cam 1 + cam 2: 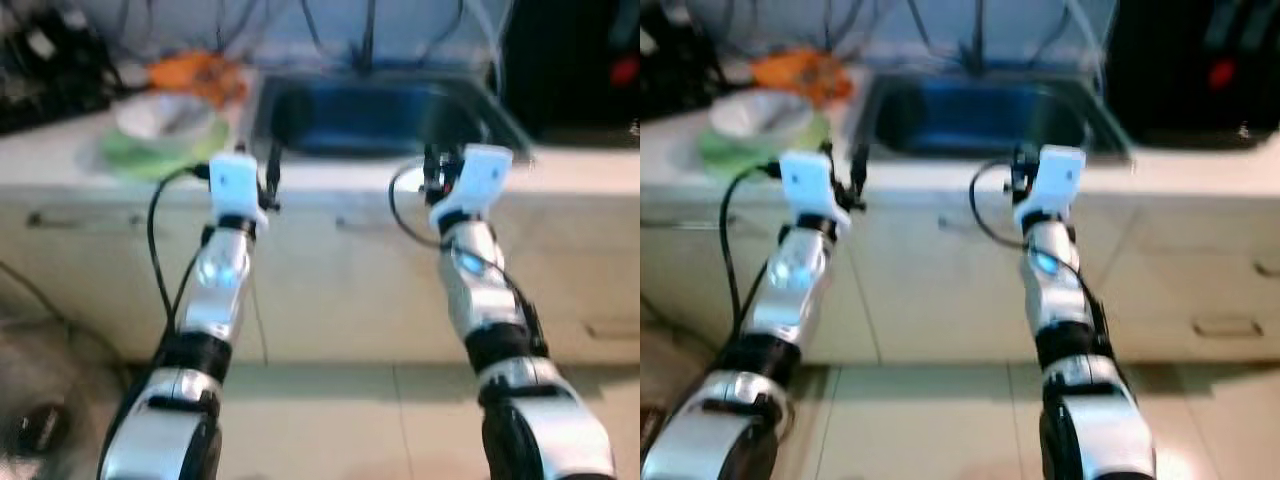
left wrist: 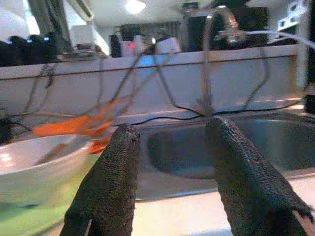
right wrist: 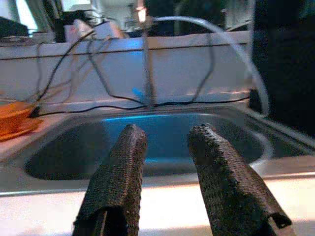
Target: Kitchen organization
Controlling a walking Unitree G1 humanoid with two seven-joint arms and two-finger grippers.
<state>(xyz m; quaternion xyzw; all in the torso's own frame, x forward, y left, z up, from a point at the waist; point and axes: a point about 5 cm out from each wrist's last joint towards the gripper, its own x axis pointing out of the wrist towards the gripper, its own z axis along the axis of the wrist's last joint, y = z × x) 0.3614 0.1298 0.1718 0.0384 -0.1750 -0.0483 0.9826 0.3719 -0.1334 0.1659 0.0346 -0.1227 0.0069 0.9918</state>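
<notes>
A steel sink (image 1: 370,115) is set into the pale countertop (image 1: 60,150) straight ahead. To its left a white bowl (image 1: 165,115) rests on a green plate (image 1: 140,160), with an orange object (image 1: 195,72) behind it. My left gripper (image 2: 170,162) is open and holds nothing. It hovers at the counter's front edge, near the sink's left corner. At the sink's right front, my right gripper (image 3: 165,157) is also open with nothing between its fingers. Both arms are raised toward the counter.
A thin faucet (image 3: 146,54) and several black cables (image 2: 162,83) rise behind the sink. A black appliance (image 1: 570,60) stands on the counter at the right. Cabinet fronts with drawer handles (image 1: 1225,327) are below, above a tiled floor (image 1: 340,420).
</notes>
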